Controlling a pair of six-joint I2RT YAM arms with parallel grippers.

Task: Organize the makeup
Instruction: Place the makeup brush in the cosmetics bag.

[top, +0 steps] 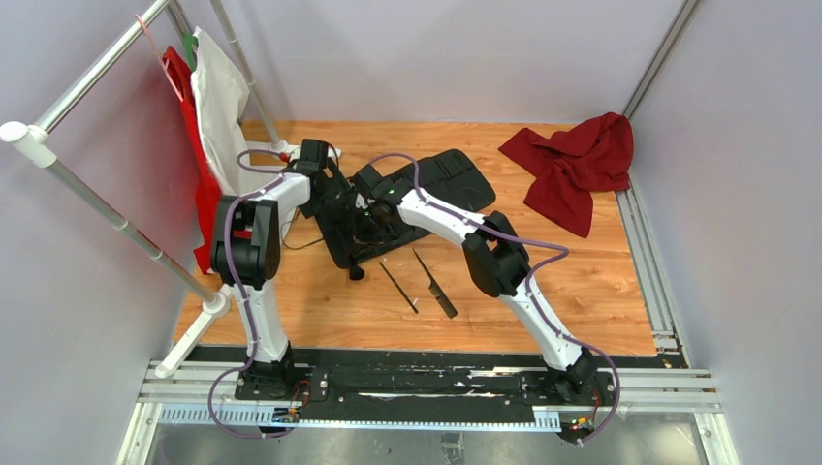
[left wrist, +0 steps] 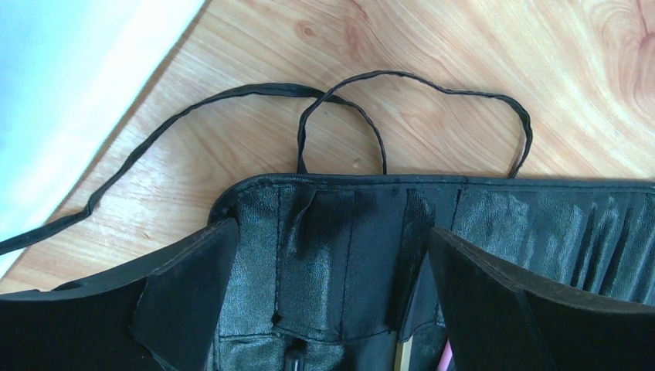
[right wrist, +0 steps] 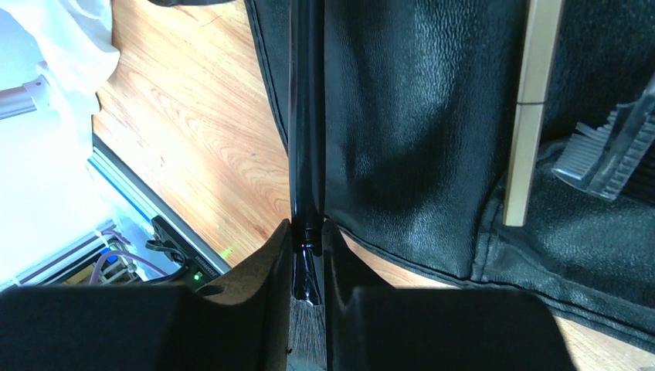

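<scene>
The black roll-up case lies open at mid-table. My right gripper is shut on a black-handled makeup brush. Its handle runs back over the case and its bristles stick out past the case's near edge. A tan-handled brush and a clear toothed comb piece lie on the case. My left gripper is open over the case's slotted pockets, where tan and pink handle ends show. A thin black brush and a black comb lie loose on the wood. Both grippers meet at the case's left end.
The case's black tie cords loop over the wood to its left. A red cloth lies at the back right. A white cloth and a red one hang on the pipe rack at the left. Metal rails run along the near edge.
</scene>
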